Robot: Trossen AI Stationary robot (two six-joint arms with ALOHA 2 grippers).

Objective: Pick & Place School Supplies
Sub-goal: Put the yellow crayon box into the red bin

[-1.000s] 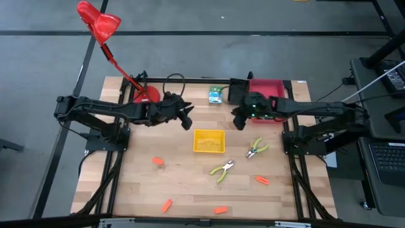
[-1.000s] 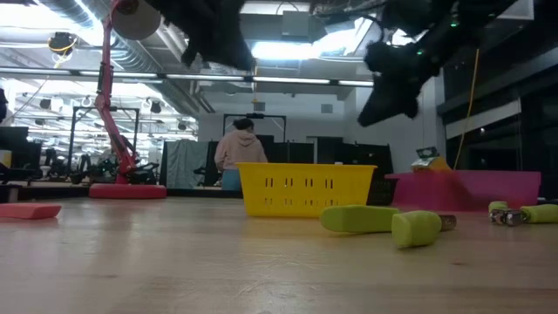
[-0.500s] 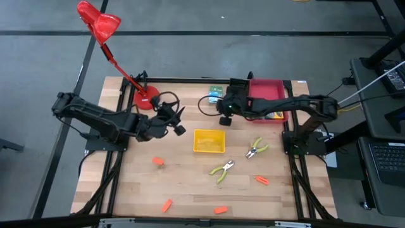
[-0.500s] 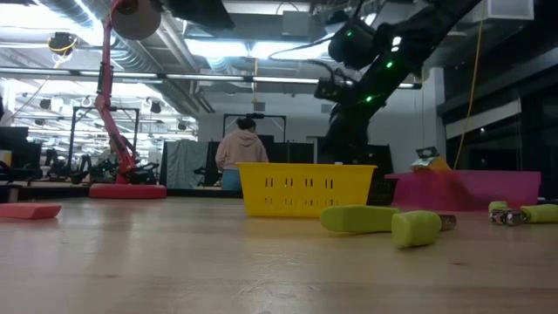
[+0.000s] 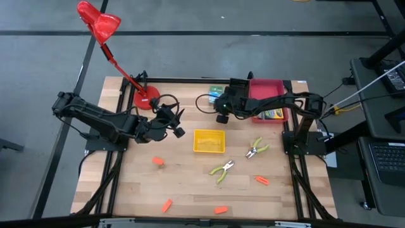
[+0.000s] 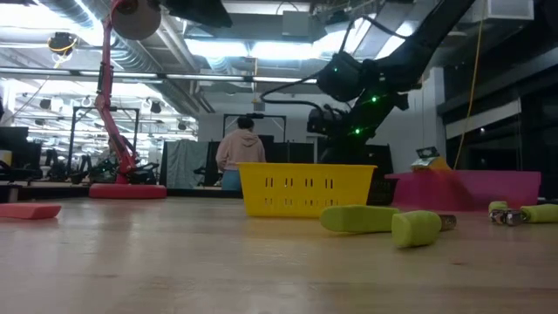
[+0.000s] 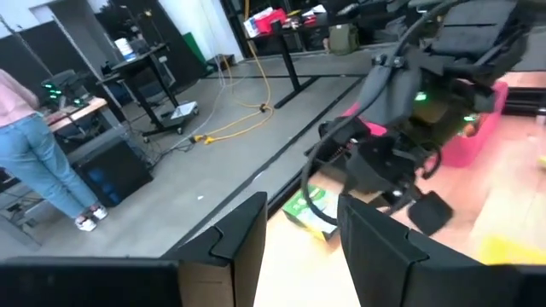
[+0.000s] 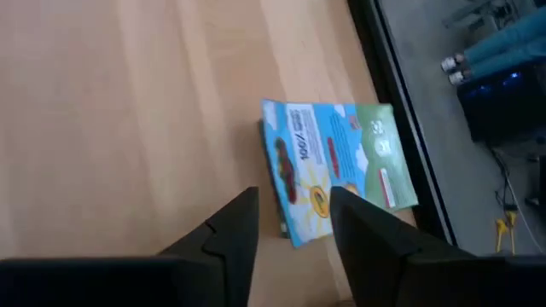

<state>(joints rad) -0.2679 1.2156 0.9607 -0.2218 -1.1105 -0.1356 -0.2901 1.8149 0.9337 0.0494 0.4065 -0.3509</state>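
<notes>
One Box Left at the Back Edge

Both end effectors now stand released and empty. The right end effector has swung across from beside the red bin to hover over the printed box, which lies flat near the surface's far edge; its fingers frame the box without touching it, so a pick looks imminent. The left end effector has drawn back from centre and waits left of the yellow basket. Two green-handled tools and orange pieces remain unsorted.

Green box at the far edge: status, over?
Right gripper open, just short of the green box, not touching. Left gripper open, empty, waiting left of the yellow bin. Nothing in the way.
</notes>
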